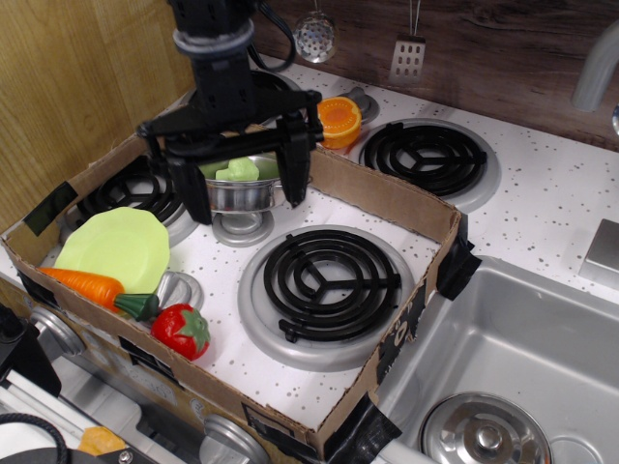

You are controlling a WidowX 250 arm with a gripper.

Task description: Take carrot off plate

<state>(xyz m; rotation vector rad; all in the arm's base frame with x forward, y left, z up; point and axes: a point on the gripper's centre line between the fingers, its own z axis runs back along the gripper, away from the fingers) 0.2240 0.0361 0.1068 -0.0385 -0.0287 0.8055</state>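
**Carrot on plate's near rim, claw spread wide above the pot**

Gripper (247,184) hangs with its two black fingers (296,179) splayed far apart, nothing between them. It hovers over the steel pot (242,188), up and right of the plate, well apart from the carrot.

Carrot (89,285) lies flat across the near edge of the plate (116,246), orange tip pointing left, dark green stem end (138,306) pointing right and poking off the rim toward the strawberry (181,331). Most of the body looks to be resting on or against the rim; can't tell how much is actually supported by the plate.

Handling, as a guess: hollow toy plastic, light, rigid, smooth and a bit glossy, so likely to slip or roll if pinched off-centre. The taper makes the thin tip a poor hold. Best bet is the thick part of the body just left of the stem, fingers closing across the width. The cardboard wall (87,324) runs just in front of the carrot, so the near finger has little room.

Plate is pale yellow-green, round, matte plastic with a wavy rim; light enough to shift if nudged. The pot is shiny steel holding something green. Black coil burner (329,280) to the right of the plate, speckled white stovetop (222,271) beneath.
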